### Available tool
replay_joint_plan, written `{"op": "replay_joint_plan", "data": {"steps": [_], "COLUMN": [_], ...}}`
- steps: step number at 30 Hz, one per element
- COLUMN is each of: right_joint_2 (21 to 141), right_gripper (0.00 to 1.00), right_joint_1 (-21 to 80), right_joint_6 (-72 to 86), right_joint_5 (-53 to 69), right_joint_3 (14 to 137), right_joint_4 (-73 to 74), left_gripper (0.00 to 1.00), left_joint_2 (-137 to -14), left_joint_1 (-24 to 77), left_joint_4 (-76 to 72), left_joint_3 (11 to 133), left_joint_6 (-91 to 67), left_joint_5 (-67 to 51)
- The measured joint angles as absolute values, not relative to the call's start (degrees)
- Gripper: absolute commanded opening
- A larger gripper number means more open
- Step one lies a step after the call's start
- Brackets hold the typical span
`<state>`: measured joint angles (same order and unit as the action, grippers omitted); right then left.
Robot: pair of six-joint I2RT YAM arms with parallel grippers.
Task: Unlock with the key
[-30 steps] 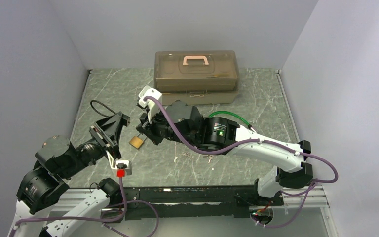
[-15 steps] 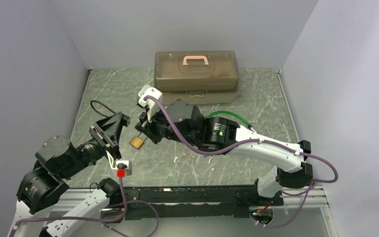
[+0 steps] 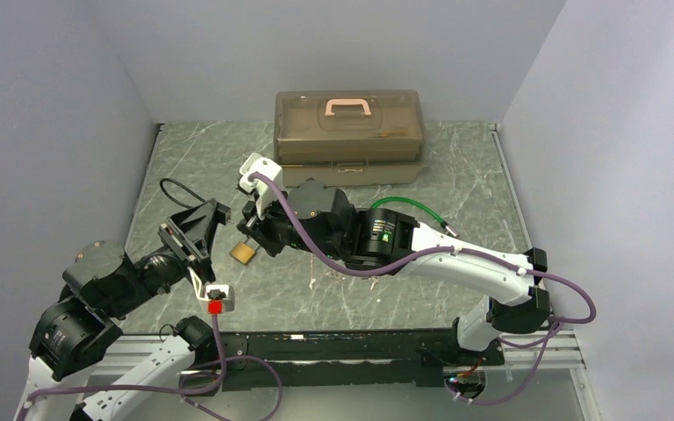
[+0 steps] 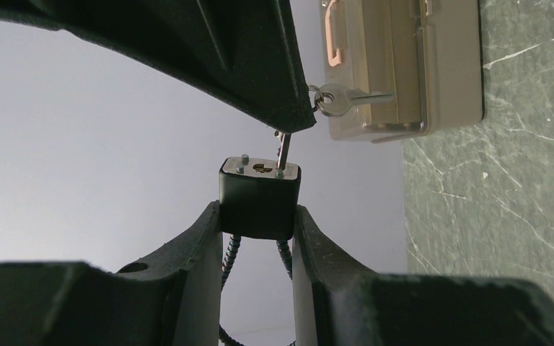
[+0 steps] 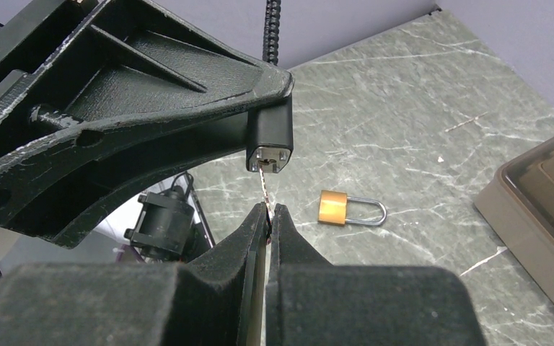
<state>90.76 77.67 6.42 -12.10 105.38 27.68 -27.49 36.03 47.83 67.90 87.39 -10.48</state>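
Inserting the key [image 5: 263,186]: right pincer [image 5: 268,216] pinched shut on it, tip touching the face of the black lock [image 4: 260,194], clamped mid-air by the left pincer [image 4: 258,216]. Tip looks just off the slot, so next needs a slight re-aim, push, twist. Open air around; brass padlock [image 5: 332,207] on bench [image 3: 465,171] below, box [image 3: 349,136] well apart.

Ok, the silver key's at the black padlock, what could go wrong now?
The silver key seems to touch the black cable padlock beside its keyhole, so pushing may bend or skid it. The right gripper pinches the key between narrow tips; it could twist. The left gripper clamps just the lock's sides; it might slide.
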Motion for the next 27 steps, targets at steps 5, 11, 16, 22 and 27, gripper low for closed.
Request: {"op": "replay_joint_plan", "data": {"steps": [5,11,16,22,27], "right_joint_2": [90.76,90.76,90.76,90.76,90.74], "right_gripper": [0.00,0.00,0.00,0.00,0.00], "right_joint_1": [77.67,77.67,77.67,77.67,77.67], "right_joint_6": [6.22,5.93,5.76,5.72,5.72], "right_joint_5": [-12.99,-13.47,-13.47,-13.47,-13.47], "right_joint_3": [105.38,105.38,105.38,105.36,105.36], "right_joint_4": [27.20,26.89,26.85,26.83,26.72], "left_gripper": [0.00,0.00,0.00,0.00,0.00], "left_joint_2": [-27.49,-27.49,-27.49,-27.49,-27.49], "left_joint_1": [35.94,35.92,35.83,35.81,35.81], "left_joint_4": [47.88,47.86,47.88,47.97,48.23], "left_joint_3": [68.29,68.36,68.36,68.36,68.36], "left_joint_6": [87.39,87.42,87.44,87.68,87.85], "left_joint_5": [-10.46,-10.37,-10.37,-10.37,-10.35]}}
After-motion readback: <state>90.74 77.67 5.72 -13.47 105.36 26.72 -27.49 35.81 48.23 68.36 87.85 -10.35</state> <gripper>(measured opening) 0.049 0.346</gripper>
